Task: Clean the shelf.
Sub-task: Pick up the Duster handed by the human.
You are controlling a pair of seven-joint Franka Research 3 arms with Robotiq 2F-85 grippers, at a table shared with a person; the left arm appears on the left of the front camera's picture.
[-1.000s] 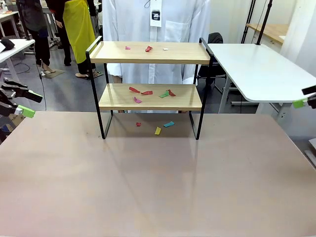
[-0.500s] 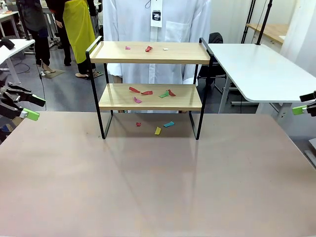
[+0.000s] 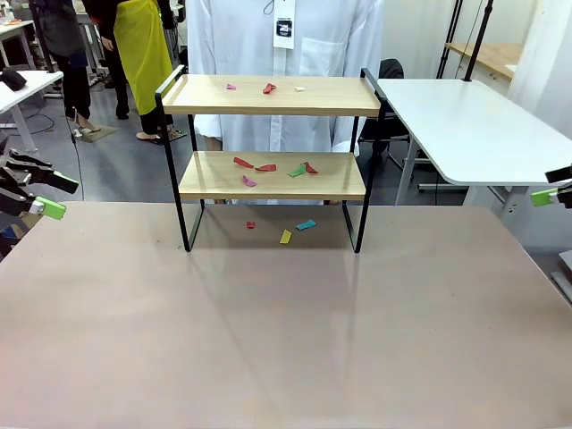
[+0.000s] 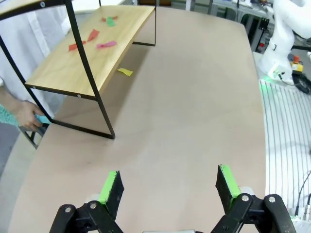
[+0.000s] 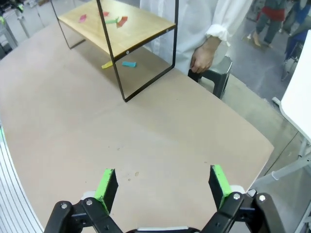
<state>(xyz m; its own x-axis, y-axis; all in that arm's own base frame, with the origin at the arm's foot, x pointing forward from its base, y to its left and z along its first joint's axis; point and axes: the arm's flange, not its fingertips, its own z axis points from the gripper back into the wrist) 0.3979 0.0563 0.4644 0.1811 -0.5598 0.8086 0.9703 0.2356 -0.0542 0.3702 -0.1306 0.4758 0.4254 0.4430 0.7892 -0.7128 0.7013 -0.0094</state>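
Over the last second the only change is at the arms. The left gripper [image 4: 169, 187], at the left edge of the bench [image 3: 286, 340], sits a little lower and nearer the surface than a second ago, and the right gripper [image 5: 163, 185], at the right edge, drops slightly too. Neither closes any real ground on the work. Both sets of jaws stand fully apart with green pads spread, and nothing is between them. The shelf [image 3: 340, 96] stands unmoved near the middle of the bench's far edge, well apart from both grippers, with a person in a white coat [image 3: 286, 45] just behind it. The litter is unchanged. Three small scraps lie on the top board [image 3: 269, 88]. Five scraps, red, pink and green, lie on the lower board [image 3: 265, 167]. Red, yellow and teal scraps lie on the bench under the frame [image 3: 285, 237]. Judgement: cleaning is not yet begun and every scrap remains to be cleared. The arms look to be settling into a ready pose, not reaching. The next move needs a long reach in from a side edge, clearing the raised side rails. The flat scraps are likely awkward to pinch off the boards.
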